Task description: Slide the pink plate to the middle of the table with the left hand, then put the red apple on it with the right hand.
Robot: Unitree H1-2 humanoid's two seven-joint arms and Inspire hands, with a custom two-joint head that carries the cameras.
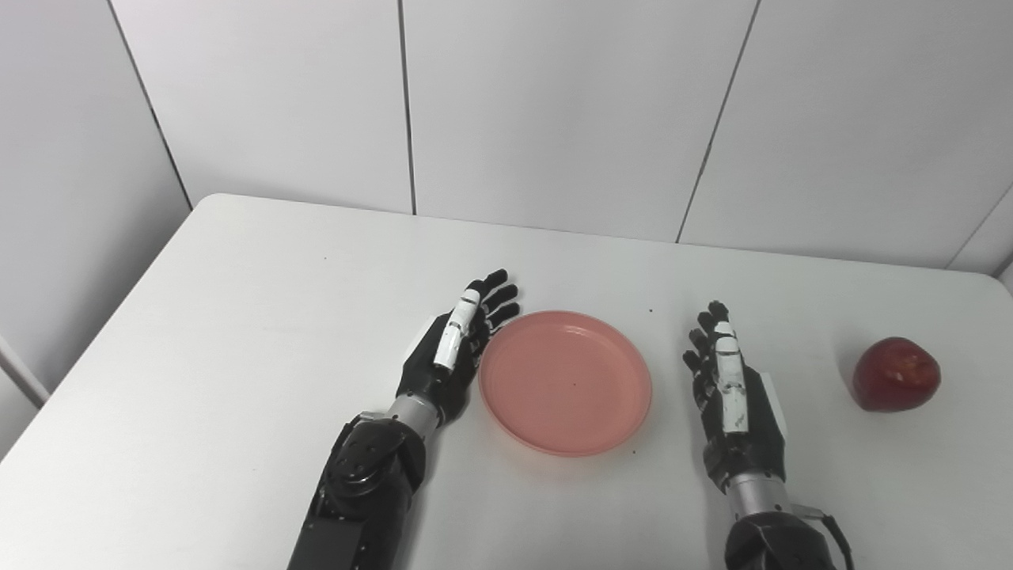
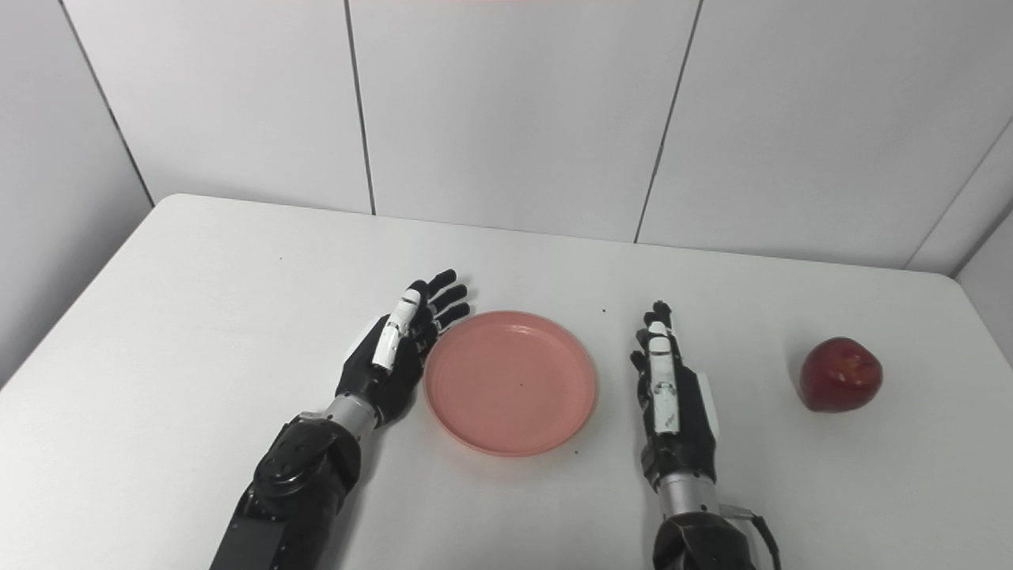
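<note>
A pink plate (image 1: 565, 381) lies flat near the middle of the white table (image 1: 237, 332). My left hand (image 1: 455, 348) is open, fingers stretched out, its edge against the plate's left rim. My right hand (image 1: 732, 392) is open and empty, resting on its edge to the right of the plate with a gap between them. A red apple (image 1: 896, 374) sits on the table at the far right, well apart from my right hand. The same shows in the right eye view: plate (image 2: 510, 381), apple (image 2: 840, 374), left hand (image 2: 396, 348), right hand (image 2: 669, 396).
White wall panels (image 1: 554, 103) stand right behind the table's far edge. The table's right edge lies just beyond the apple. Small dark specks dot the tabletop near the plate.
</note>
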